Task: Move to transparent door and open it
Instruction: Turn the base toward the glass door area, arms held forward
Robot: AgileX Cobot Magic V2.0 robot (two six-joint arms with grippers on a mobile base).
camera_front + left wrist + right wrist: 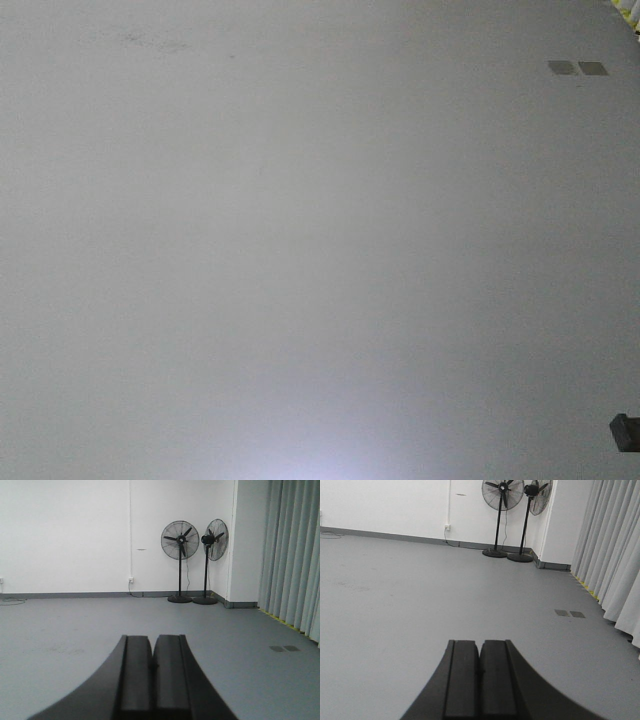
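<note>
Fingers (137, 675): flat matte black slabs.

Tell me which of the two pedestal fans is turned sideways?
The right-hand fan, nearer the curtain: its cage shows as a narrow oval, while the left-hand fan shows a full circle.

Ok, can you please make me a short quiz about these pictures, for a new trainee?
1. True or false: the door shows in at least one view.
2. How many fans stand by the far wall? A) one B) two C) three
3. Fill in: the left gripper and the right gripper are both ____ and hold nothing.

Key: 1 false, no door shows; 2 B; 3 shut.
</note>
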